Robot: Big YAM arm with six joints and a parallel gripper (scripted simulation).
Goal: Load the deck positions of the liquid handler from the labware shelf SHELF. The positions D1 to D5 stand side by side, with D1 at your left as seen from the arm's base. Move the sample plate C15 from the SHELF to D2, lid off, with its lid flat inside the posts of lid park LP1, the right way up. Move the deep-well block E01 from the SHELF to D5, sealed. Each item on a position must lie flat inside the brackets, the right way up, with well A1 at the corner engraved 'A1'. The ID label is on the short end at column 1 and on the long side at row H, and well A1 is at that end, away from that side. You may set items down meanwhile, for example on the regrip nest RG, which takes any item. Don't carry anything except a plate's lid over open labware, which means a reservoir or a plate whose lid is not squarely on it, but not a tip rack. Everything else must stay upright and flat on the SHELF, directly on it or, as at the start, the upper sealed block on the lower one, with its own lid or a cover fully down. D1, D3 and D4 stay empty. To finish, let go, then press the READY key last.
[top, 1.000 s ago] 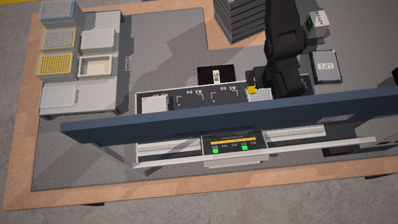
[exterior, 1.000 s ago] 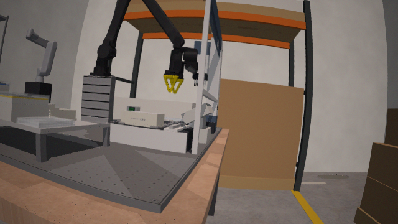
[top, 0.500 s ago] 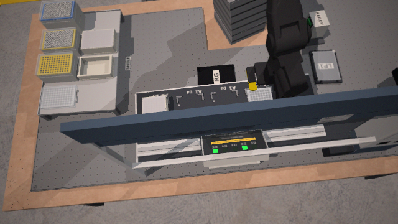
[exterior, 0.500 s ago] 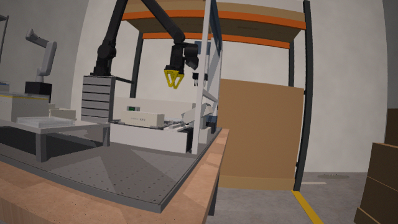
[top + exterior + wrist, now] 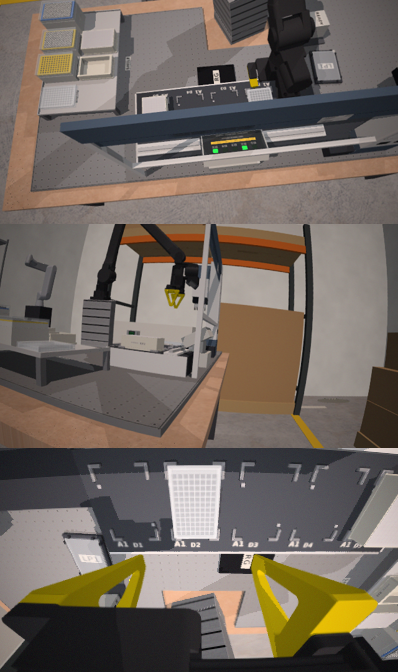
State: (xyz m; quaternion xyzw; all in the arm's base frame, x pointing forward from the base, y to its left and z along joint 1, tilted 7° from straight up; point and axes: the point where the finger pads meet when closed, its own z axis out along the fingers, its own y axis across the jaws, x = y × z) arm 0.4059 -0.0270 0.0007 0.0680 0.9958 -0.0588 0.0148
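Observation:
The sample plate C15 [image 5: 259,94] lies uncovered inside the D2 brackets; in the wrist view [image 5: 195,500] its open well grid shows. Its lid [image 5: 325,66] lies flat on lid park LP1, and it also shows in the wrist view [image 5: 90,553]. The white sealed block E01 [image 5: 154,104] sits in D5, at the right edge of the wrist view [image 5: 377,508]. My gripper [image 5: 198,560] [image 5: 174,298] [image 5: 254,82] is open and empty. It hangs high above the deck, on the base side of D2. The READY key [image 5: 321,18] stands beside the arm's base.
The SHELF [image 5: 78,62] holds three tip racks, a covered block [image 5: 97,40], an open reservoir [image 5: 94,66] and a lidded plate [image 5: 58,96]. The regrip nest RG [image 5: 216,75] is empty. The blue gantry beam [image 5: 230,115] crosses in front of the deck. A status panel [image 5: 233,143] shows two green lights.

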